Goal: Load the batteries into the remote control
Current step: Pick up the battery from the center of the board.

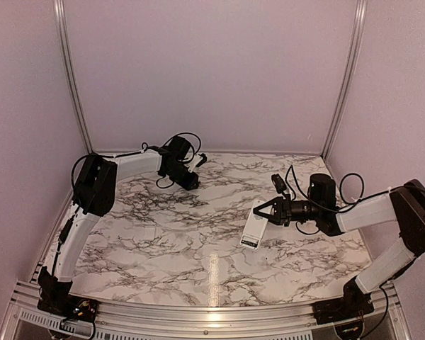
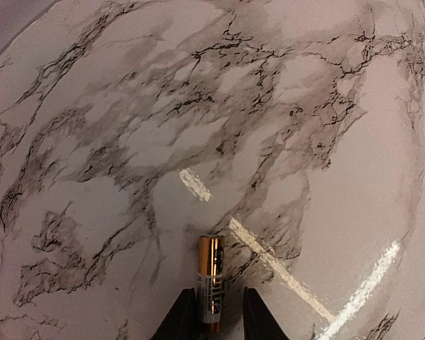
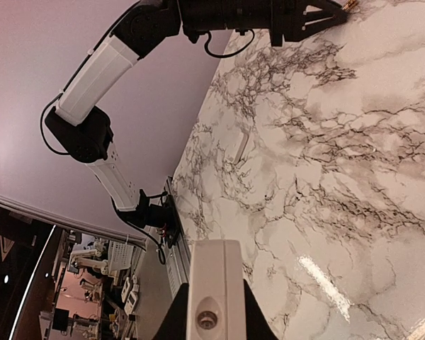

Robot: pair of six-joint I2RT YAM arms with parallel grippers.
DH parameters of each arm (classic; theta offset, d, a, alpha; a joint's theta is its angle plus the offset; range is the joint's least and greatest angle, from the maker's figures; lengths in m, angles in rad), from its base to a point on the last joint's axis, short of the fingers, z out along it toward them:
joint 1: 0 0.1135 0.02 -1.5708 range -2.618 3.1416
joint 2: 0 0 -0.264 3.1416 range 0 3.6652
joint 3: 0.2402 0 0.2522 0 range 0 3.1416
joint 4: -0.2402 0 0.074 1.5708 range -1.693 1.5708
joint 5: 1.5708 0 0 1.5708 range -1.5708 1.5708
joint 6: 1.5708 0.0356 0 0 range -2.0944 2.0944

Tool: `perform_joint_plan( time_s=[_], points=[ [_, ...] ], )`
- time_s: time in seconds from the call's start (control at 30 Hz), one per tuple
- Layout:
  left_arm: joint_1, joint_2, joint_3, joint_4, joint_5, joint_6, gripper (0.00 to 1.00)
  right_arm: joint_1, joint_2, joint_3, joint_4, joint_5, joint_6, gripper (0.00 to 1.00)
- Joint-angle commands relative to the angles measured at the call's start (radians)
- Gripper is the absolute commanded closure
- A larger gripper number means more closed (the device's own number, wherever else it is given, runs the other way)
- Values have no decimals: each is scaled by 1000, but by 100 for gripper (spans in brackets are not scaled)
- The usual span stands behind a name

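1. Left wrist cam: a small cylindrical battery (image 2: 211, 283), copper-gold at the far end with a black-and-white label on the near half. It lies lengthwise between the black fingertips (image 2: 183, 320) of my left gripper (image 2: 218, 294), pointing away from the lens.
2. The battery label has fine print, too small for me to read.
3. Left gripper state: the fingers flank the battery. One looks to be touching it and the other shows a gap about as wide as the battery. It is not clamped.
4. Top cam: the flat white rectangular remote control (image 1: 253, 225) is right of centre over the white marble-pattern tabletop with dark veins (image 1: 198, 269). It is tilted, with a dark patch at its near end, and the marks there are unreadable. I cannot tell whether that end touches the marble.
5. My right gripper (image 1: 264, 212) is clenched on the remote's far end. The right wrist cam shows the white end face, with a small round window, between the fingers.
6. Pose: my left arm reaches to the far left-centre with the wrist angled down at the surface. My right arm has its elbow out to the right, forearm roughly level and pointing left.
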Motion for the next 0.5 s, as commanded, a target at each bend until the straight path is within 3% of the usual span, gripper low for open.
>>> perform_joint_plan(
  time_s=[0.0, 0.3, 0.47],
  points=[
    [-1, -17, -30, -45, 89, 51, 79, -12, 0, 44, -8, -12, -1, 100],
    [-2, -98, -157, -33, 90, 31, 99, -12, -47, 38, -52, -11, -10, 100],
    [-12, -114, -190, -48, 41, 20, 100, -12, -83, 22, -73, 0, -20, 100]
  ],
)
